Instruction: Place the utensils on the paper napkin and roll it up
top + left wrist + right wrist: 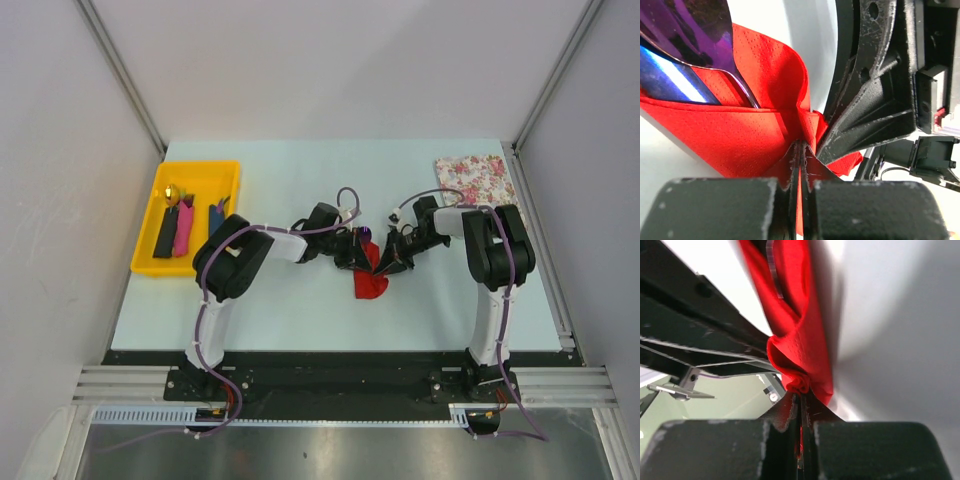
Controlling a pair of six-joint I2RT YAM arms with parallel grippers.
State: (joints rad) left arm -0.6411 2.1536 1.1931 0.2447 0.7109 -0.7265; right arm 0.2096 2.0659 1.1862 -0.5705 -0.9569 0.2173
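The red paper napkin (371, 283) lies bunched at the table's centre, held up between both grippers. My left gripper (362, 260) is shut on a fold of it (765, 135). A shiny purple-blue utensil (687, 45) lies inside the fold, its handle hidden. My right gripper (390, 262) is shut on a crumpled edge of the napkin (802, 335) from the other side. The two grippers stand close, almost touching. More utensils, rolled in pink (183, 232), black (165, 237) and dark blue (216, 218) napkins, lie in the yellow tray (230, 172).
The yellow tray sits at the left back and also holds a small gold object (172, 191). A white flowered sheet (476, 178) lies at the back right corner. Grey walls close in the table on three sides.
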